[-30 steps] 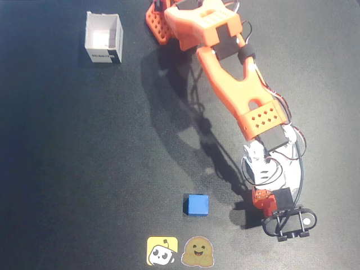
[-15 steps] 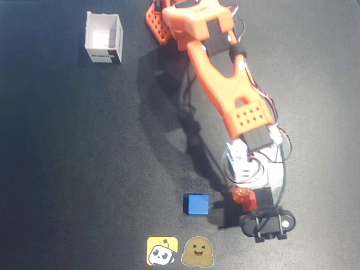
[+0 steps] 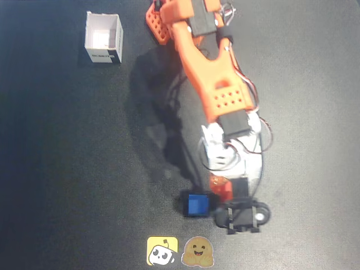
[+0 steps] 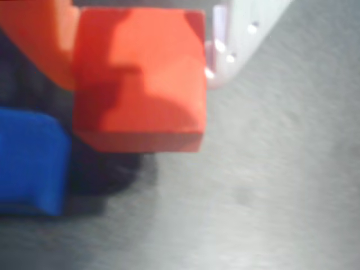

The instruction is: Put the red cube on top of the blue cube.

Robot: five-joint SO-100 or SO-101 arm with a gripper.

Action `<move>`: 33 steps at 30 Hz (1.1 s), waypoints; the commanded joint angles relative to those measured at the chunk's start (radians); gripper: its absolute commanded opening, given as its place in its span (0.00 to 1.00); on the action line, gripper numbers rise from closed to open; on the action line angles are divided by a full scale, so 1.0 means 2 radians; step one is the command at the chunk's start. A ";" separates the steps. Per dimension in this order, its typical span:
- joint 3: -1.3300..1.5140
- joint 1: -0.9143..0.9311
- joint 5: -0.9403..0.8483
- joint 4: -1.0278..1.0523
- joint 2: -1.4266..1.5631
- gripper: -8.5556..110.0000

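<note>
The dark table [image 3: 67,169] carries everything; the orange arm [image 3: 211,84] reaches from the top edge down the overhead view; a white open-topped box [image 3: 103,37] stands far off at upper left; the gripper [image 4: 140,73] is clenched on the red cube [image 4: 140,79], raised just right of the blue cube [image 3: 198,204]; two stickers [image 3: 179,251] lie below.
</note>
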 commanded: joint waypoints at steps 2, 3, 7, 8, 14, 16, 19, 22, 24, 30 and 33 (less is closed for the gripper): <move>0.012 0.016 -0.006 0.005 0.061 0.12; 0.015 0.020 -0.008 0.007 0.064 0.12; 0.028 0.036 -0.014 0.015 0.080 0.12; 0.028 0.041 -0.015 0.018 0.083 0.12; 0.034 0.062 -0.022 0.028 0.091 0.12; 0.039 0.067 -0.022 0.026 0.092 0.12; 0.044 0.073 -0.023 0.022 0.091 0.12; 0.038 0.077 -0.025 0.020 0.082 0.12; 0.031 0.078 -0.025 0.018 0.076 0.12; 0.009 0.079 -0.025 0.006 0.053 0.12; -0.011 0.079 -0.025 0.005 0.036 0.12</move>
